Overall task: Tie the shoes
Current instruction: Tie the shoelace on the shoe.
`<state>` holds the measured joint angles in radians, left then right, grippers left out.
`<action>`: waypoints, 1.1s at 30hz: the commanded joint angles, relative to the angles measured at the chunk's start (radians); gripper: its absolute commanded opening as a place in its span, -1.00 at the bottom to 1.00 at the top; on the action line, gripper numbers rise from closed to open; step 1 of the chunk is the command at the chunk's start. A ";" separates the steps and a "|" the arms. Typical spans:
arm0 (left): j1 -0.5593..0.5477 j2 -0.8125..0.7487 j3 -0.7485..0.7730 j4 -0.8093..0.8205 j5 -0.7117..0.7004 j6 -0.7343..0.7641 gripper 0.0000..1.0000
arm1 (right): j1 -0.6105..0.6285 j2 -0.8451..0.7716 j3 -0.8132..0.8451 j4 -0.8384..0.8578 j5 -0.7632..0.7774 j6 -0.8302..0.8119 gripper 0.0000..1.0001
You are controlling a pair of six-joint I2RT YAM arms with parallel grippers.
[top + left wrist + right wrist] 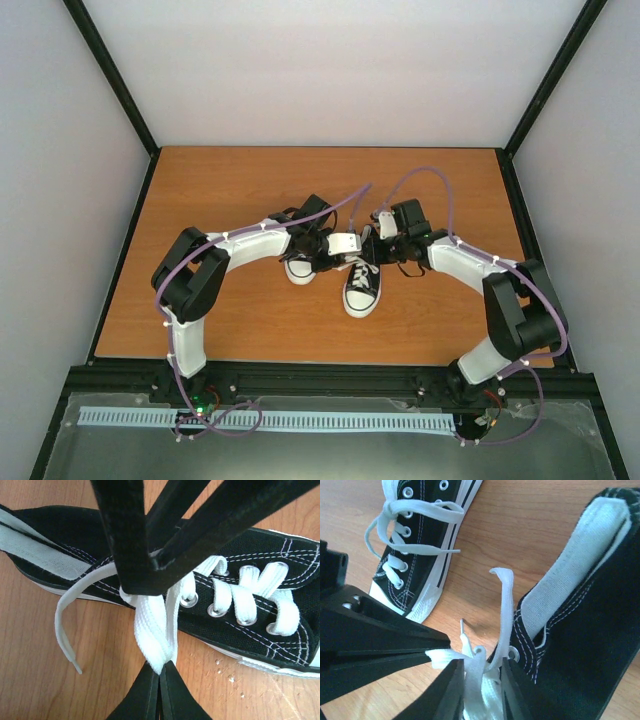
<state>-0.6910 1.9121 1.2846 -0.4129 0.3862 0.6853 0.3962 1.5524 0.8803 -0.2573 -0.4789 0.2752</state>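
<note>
The left tool (160,667) is clamped on the black shoe's (260,545) white lace (150,625), while the right tool (482,682) straddles it on the counter (200,190), grip impossible to tell.

Canvas, rubber and wood-look stuff, up close

Matt black woven canvas on the shoes (260,555), flat woven white cloth laces (152,630), shiny metal eyelets (190,600), smooth white rubber soles (260,664), ribbed off-white cloth lining (575,575), slightly glossy wood-grain table (40,680) with fine scratches.
</note>
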 commanded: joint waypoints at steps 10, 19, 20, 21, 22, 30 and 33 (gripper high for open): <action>-0.001 -0.053 0.051 -0.048 0.015 0.001 -0.99 | 0.013 0.063 -0.050 0.066 0.031 -0.005 -0.92; 0.005 -0.072 0.074 -0.053 0.018 -0.051 -0.98 | 0.013 0.070 -0.063 0.037 0.053 -0.032 -0.91; 0.005 -0.072 0.077 -0.055 0.021 -0.052 -0.98 | 0.013 0.066 -0.063 0.032 0.048 -0.035 -0.87; 0.005 -0.072 0.077 -0.054 0.024 -0.053 -0.98 | 0.013 0.058 -0.059 0.023 0.036 -0.040 -0.80; 0.005 -0.069 0.073 -0.050 0.025 -0.051 -0.98 | 0.013 0.046 -0.049 0.014 0.013 -0.047 -0.69; 0.005 -0.054 0.058 -0.022 0.038 -0.063 -0.98 | -0.064 -0.146 -0.010 -0.119 -0.090 -0.107 -0.15; 0.005 -0.049 0.056 -0.006 0.037 -0.066 -0.99 | -0.066 -0.138 -0.026 -0.179 -0.068 -0.161 0.03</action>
<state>-0.6910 1.8801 1.3178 -0.4461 0.4007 0.6384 0.3424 1.4143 0.8547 -0.3252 -0.5385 0.1860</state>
